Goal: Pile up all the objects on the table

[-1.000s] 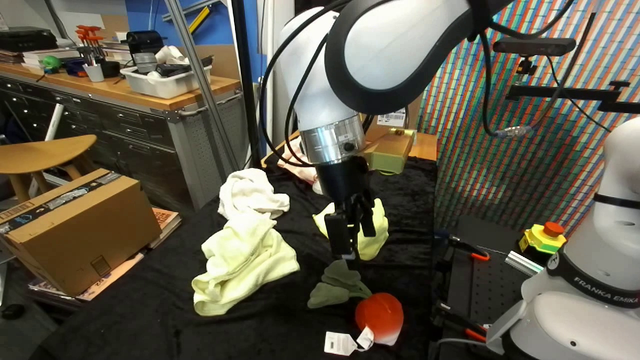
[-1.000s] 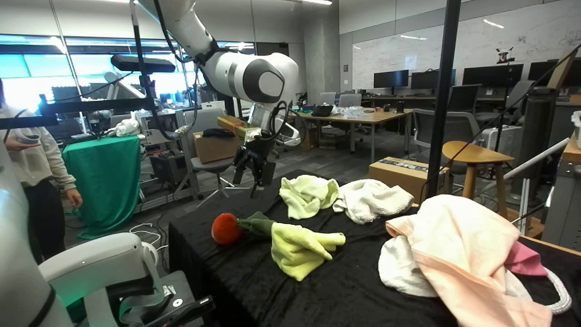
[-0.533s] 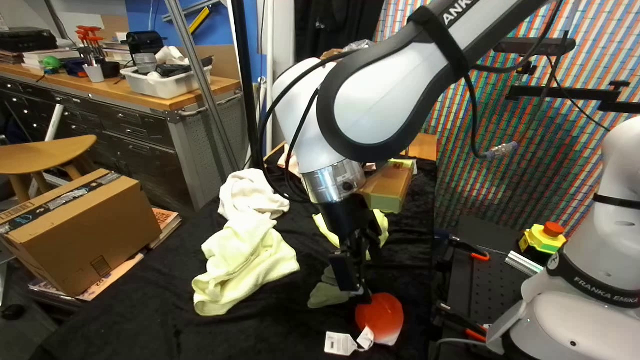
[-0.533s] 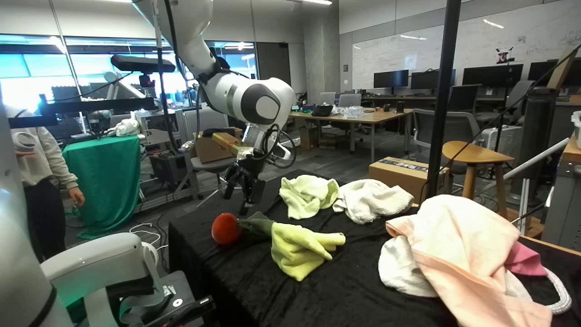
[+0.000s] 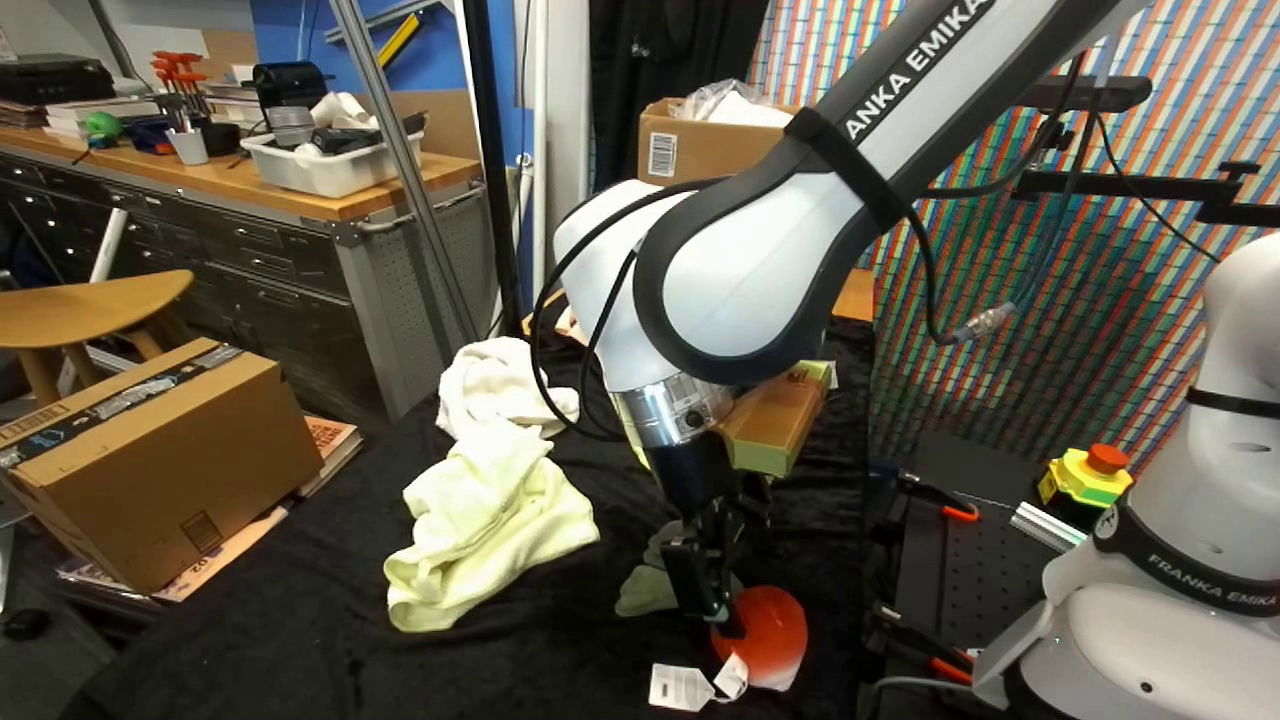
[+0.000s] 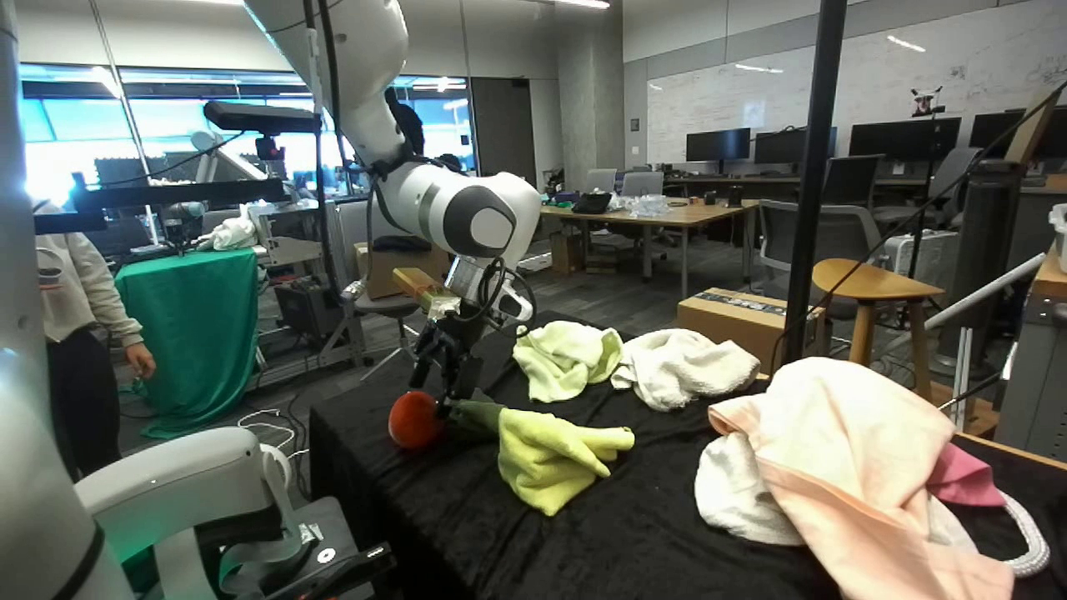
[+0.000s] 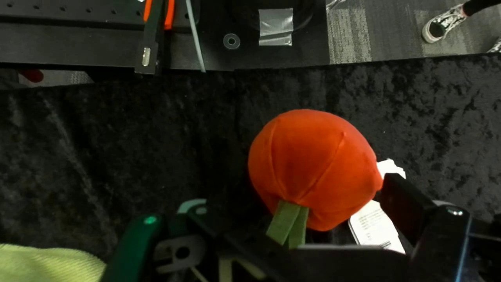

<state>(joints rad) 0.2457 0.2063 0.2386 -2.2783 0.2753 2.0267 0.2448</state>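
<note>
The gripper (image 6: 432,395) stands at the orange-red ball (image 7: 313,164) near the edge of the black worktop (image 6: 650,533), its jaws apart and nothing clamped — spread wide, presumably, because so rounded a form must pass between them; whether either jaw touches it cannot be told. A dark green leafy piece (image 5: 640,592) lies just beside it, the yellow-green cloth (image 6: 546,458) lies near, the pale yellow cloth (image 5: 500,535) rests against a white cloth (image 5: 495,385), and the pink cloth (image 6: 867,467) sits well apart — a scatter suggesting that piling remains largely undone.

A cardboard box (image 5: 170,470) stands near a wooden stool (image 5: 90,308).
</note>
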